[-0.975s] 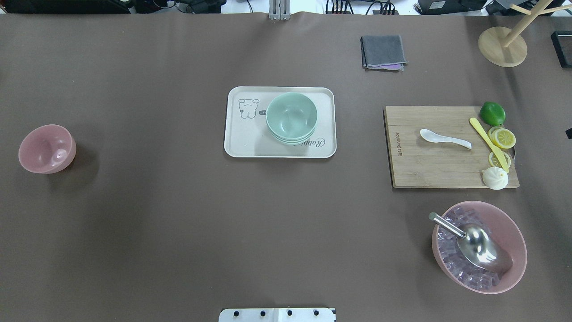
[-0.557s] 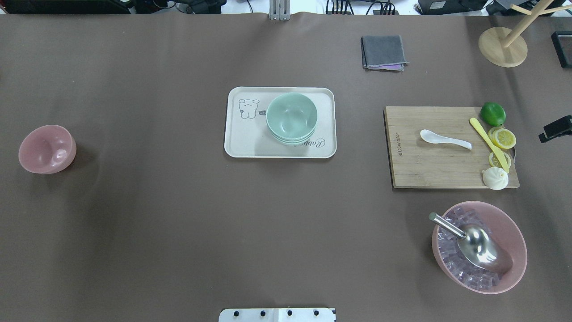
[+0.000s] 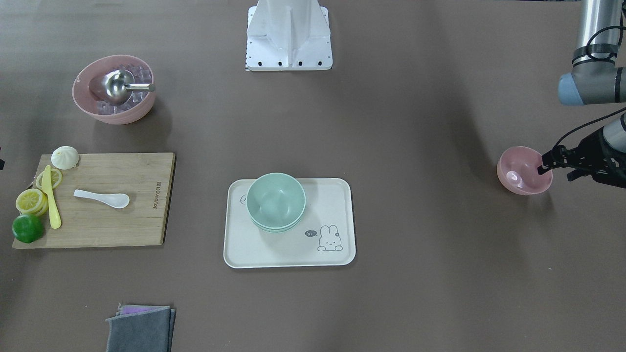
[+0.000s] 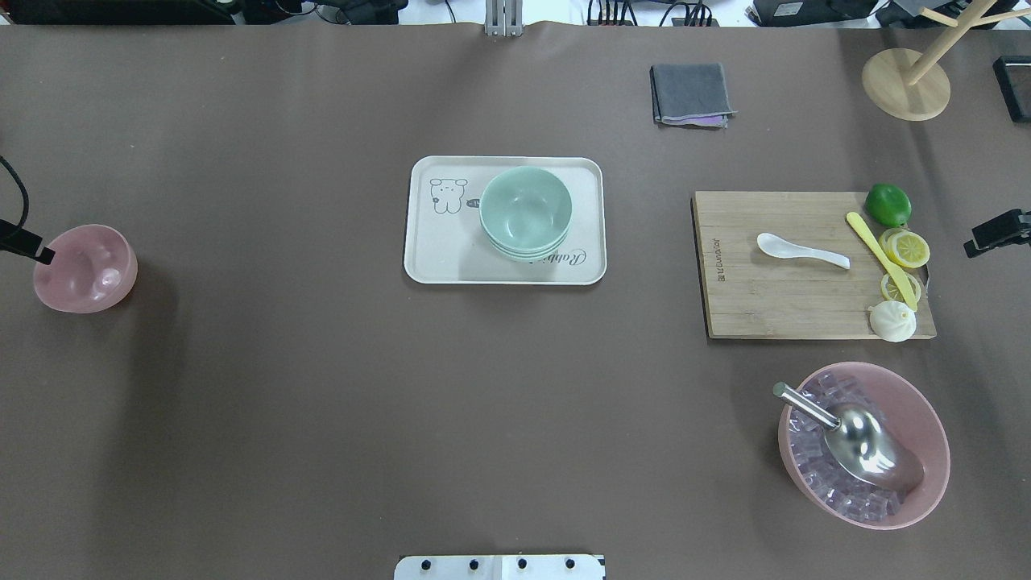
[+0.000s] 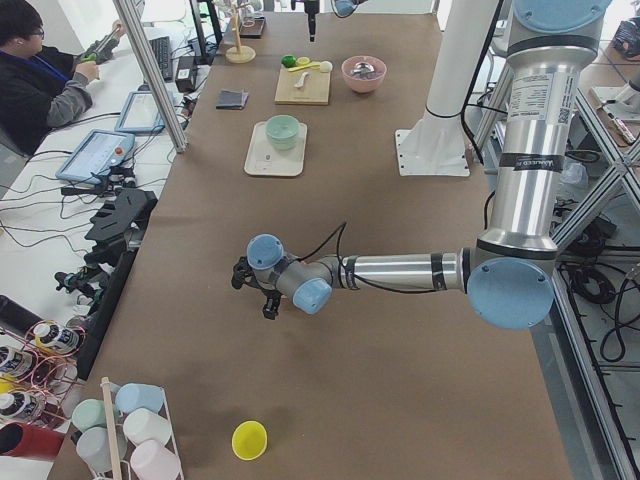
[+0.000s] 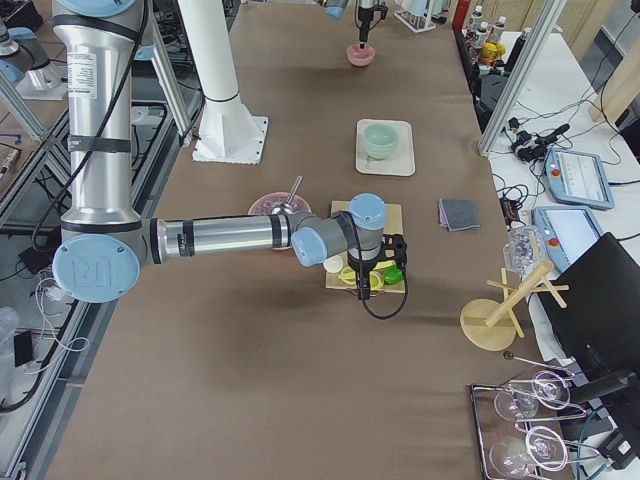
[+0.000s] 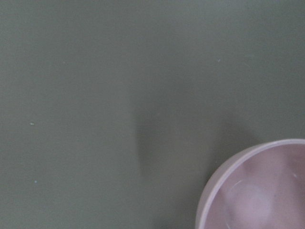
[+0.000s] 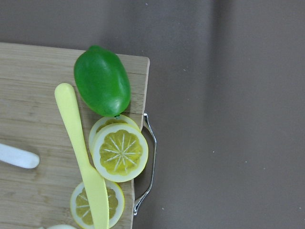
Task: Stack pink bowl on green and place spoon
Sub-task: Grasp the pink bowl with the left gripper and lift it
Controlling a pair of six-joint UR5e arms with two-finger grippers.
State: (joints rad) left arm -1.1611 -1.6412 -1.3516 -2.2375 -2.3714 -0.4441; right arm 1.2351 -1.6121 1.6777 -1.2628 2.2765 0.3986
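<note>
Exterior front-facing view: we saw the left gripper (image 3: 555,172), fingers spread, at the pink bowl (image 3: 518,172) rim on the right of the view, apparently for lifting; the right gripper (image 4: 997,232) fingers, we couldn't tell.

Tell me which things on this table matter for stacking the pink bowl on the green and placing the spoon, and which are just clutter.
For the job: small pink bowl; green bowls on the tray; white spoon.

Lying about: cutting board; lime; lemon slices; yellow knife; bun; large pink bowl of ice with metal scoop; grey cloth; wooden stand.
</note>
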